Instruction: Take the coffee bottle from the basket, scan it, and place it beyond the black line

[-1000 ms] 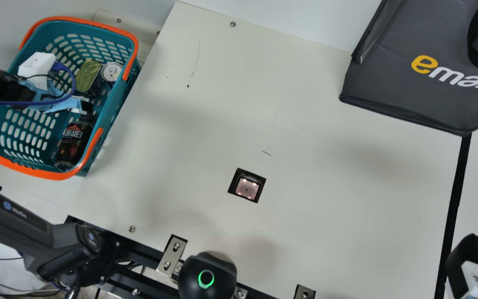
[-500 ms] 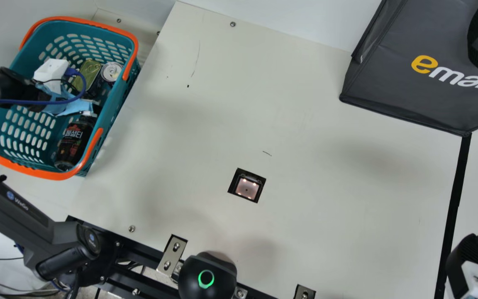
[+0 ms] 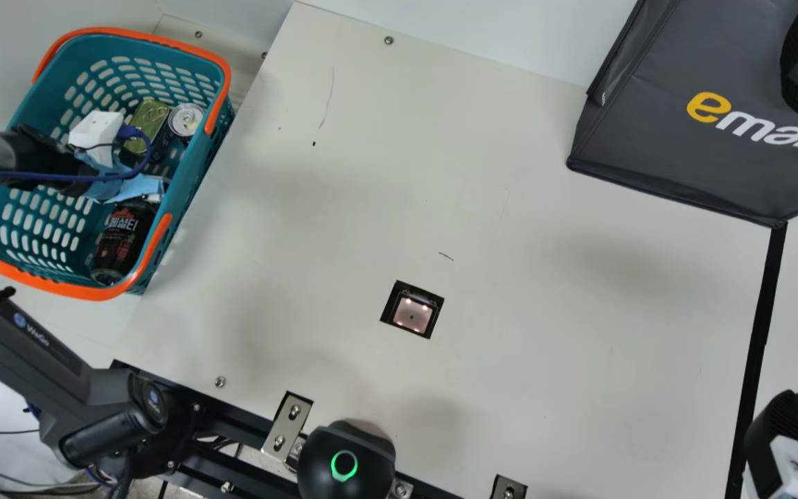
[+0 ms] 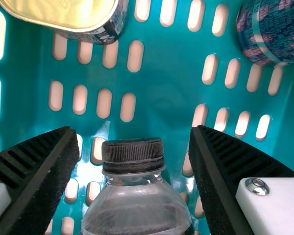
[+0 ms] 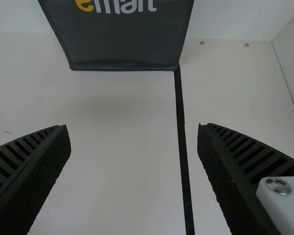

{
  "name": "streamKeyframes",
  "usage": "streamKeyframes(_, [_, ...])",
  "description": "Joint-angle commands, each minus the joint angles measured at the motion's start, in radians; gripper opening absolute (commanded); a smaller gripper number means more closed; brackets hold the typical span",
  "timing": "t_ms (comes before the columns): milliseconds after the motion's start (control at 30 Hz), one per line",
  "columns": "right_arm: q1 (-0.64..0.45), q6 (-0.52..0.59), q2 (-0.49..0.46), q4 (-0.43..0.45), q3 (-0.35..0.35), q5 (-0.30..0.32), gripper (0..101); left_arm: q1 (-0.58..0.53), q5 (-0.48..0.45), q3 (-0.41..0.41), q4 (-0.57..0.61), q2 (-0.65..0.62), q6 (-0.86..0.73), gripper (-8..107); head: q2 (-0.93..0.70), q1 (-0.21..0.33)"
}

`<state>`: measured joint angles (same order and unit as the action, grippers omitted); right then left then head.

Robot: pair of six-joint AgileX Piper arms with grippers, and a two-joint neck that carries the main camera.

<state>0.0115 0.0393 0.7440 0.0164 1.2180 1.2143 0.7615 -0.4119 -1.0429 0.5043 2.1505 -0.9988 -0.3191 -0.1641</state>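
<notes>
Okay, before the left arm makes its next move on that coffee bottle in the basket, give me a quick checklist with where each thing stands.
1. Left pincer open: ok.
2. Bottle cap between its fingers in the left wrist view: ok.
3. Fingers deep enough for a firm grip: cannot tell.
4. Tin apart from those fingers: ok.
5. Bottle out of the basket: not ok, it lies inside.
6. Scanner window uncovered: ok.
</notes>
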Motion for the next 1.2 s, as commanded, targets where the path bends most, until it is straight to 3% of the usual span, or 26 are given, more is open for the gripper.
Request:
streamKeyframes(0, [0.0, 0.0, 0.0, 0.0, 0.0, 0.0, 91, -0.001, 0.007, 0.002, -0.003, 0.003, 0.001, 90, -0.002, 0.026])
streamKeyframes(367, [0.0, 0.0, 0.0, 0.0, 0.0, 0.0, 91, -0.009, 0.039, 0.004, 0.019, 0.021, -0.021, 90, -0.002, 0.026])
streamKeyframes(767, [0.0, 0.0, 0.0, 0.0, 0.0, 0.0, 91, -0.009, 0.049, 0.005, 0.044, 0.028, -0.051, 10, -0.002, 0.026])
streamKeyframes(1167, [0.0, 0.0, 0.0, 0.0, 0.0, 0.0, 91, -0.008, 0.012, -0.024, 0.007, -0.018, -0.005, 10, -0.002, 0.026])
